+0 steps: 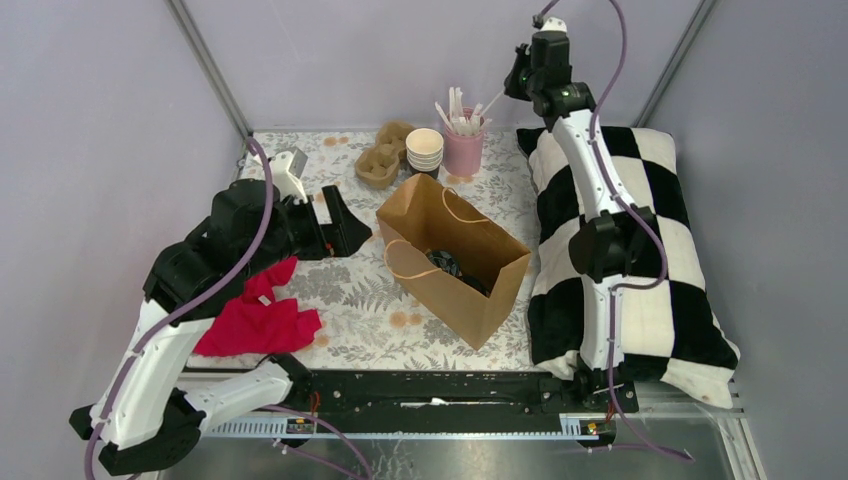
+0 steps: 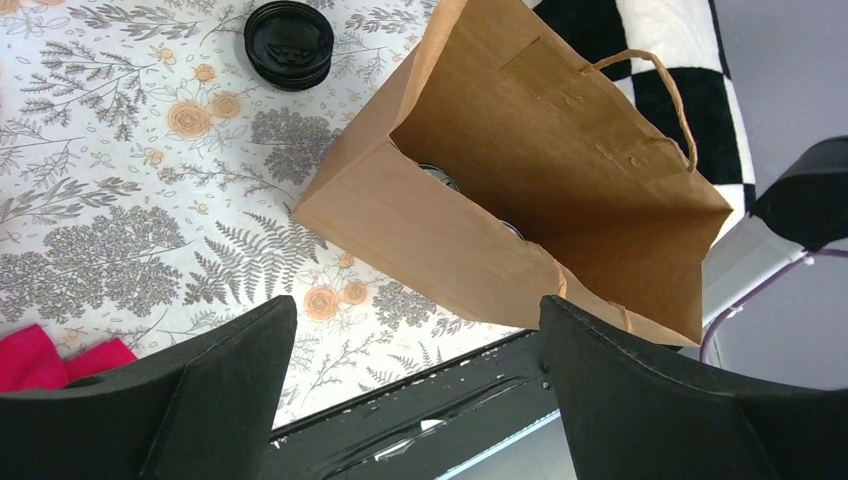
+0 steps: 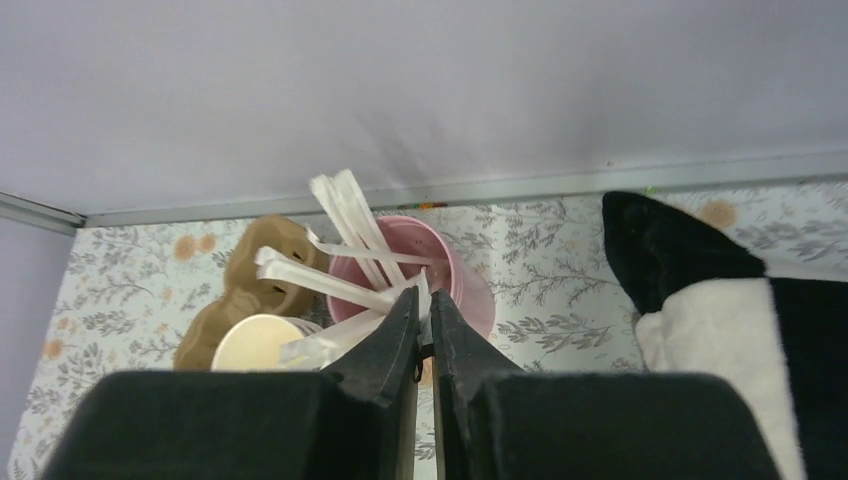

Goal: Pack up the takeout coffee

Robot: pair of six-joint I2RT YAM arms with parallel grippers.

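Observation:
The takeout coffee [image 1: 447, 264], a black-lidded cup, sits inside the open brown paper bag [image 1: 455, 250] at the table's middle. In the left wrist view only slivers of its lid [image 2: 437, 176] show past the bag's wall [image 2: 450, 240]. My left gripper [image 1: 347, 226] is open and empty, high above the table left of the bag; in its own view [image 2: 415, 303] the jaws stand wide apart. My right gripper [image 1: 513, 84] is raised above the pink cup [image 1: 463, 150] at the back. In its wrist view [image 3: 425, 298] it is shut on a white paper-wrapped stick [image 3: 424, 284].
A nested stack of lidless cups [image 1: 424, 150] and brown cardboard carriers [image 1: 385, 155] stand beside the pink cup. A low stack of black lids [image 2: 288, 42] lies left of the bag. A checkered pillow [image 1: 650, 270] fills the right side. A red cloth [image 1: 258, 318] lies front left.

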